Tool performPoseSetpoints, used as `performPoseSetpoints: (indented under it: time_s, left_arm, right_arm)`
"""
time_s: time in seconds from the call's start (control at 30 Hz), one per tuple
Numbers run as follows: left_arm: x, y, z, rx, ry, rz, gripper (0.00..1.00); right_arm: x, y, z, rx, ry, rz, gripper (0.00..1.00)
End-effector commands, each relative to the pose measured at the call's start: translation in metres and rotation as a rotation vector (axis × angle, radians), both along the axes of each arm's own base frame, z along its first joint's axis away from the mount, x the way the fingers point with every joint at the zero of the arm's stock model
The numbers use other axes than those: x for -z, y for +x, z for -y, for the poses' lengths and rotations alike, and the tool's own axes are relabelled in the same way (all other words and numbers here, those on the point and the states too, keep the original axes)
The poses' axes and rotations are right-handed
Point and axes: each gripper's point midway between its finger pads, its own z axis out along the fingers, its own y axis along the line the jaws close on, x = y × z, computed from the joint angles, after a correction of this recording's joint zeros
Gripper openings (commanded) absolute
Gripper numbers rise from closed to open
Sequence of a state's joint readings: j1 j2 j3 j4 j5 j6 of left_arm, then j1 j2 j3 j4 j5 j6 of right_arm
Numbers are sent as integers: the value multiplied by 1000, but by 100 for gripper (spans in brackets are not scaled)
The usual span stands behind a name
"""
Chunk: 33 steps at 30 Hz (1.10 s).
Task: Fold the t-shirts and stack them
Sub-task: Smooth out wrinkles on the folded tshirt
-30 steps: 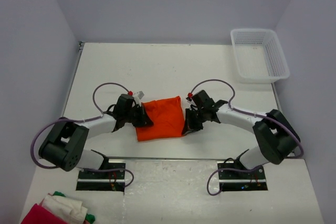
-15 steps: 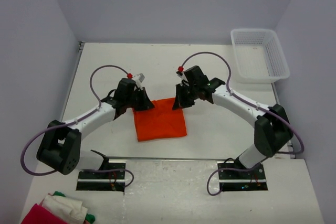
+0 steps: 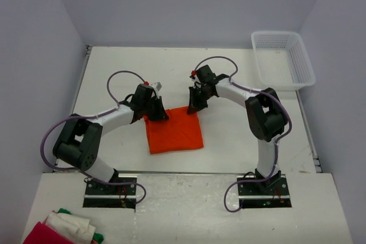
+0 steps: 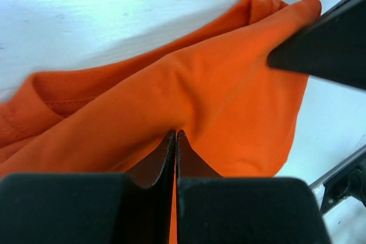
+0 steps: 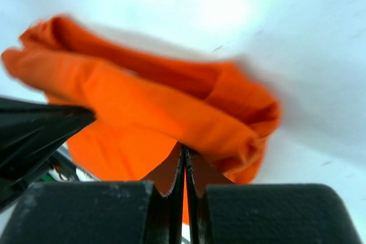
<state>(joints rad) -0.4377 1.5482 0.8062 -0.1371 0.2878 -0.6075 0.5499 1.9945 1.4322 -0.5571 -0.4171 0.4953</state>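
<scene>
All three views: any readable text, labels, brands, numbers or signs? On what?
None readable. The orange t-shirt is plain in every view; the white basket and the cloth pile at the near left corner show no label or print.

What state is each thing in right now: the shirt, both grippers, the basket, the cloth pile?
orange t-shirt: folded, lying flat, far corners pinched.
left gripper: shut on the orange t-shirt's far left corner.
right gripper: shut on its far right corner.
white basket: upright, far right.
cloth pile: loose heap, near left.
</scene>
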Motion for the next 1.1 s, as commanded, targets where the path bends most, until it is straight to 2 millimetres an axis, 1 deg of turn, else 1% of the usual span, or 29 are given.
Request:
performPoseSetpoints:
  time_s: [0.0,0.07,0.1,0.13,0.2,0.4,0.53,0.6,0.63,0.77,0.8,0.93,1.0,1.07]
  left_arm:
    - [-1,19,-15,-44,39,34,0]
    - [4,19,-24,-67,57,17,0]
    - [7,23,-34,-96,71,10,0]
    - [8,23,-39,-110,81,2,0]
    - [13,26,-55,-157,111,-3,0]
    - [28,26,-83,-229,206,-15,0]
    - [42,24,-94,-264,240,-47,0]
    - [51,21,-102,-289,268,-67,0]
    - [56,16,-104,-294,274,-82,0]
    - [67,10,-118,-358,286,-107,0]
    - [69,9,-120,-362,289,-113,0]
    - [75,7,-124,-369,295,-134,0]
    - [78,7,-123,-377,291,-142,0]
    - [78,7,-123,-382,292,-144,0]
  right_arm:
    - [7,23,15,44,-12,-34,0]
    - [13,26,22,60,-28,-75,0]
    - [17,29,26,69,-34,-94,0]
    - [25,30,30,74,-54,-111,0]
    - [30,29,35,77,-68,-131,0]
    - [47,16,37,67,-63,-212,0]
    - [55,13,41,87,-83,-225,0]
    - [56,11,43,103,-88,-225,0]
    - [55,11,43,106,-86,-220,0]
    - [59,10,50,129,-102,-228,0]
    - [61,8,52,137,-103,-242,0]
    - [67,7,57,163,-105,-254,0]
    - [68,6,60,173,-110,-255,0]
    - [67,9,67,206,-115,-252,0]
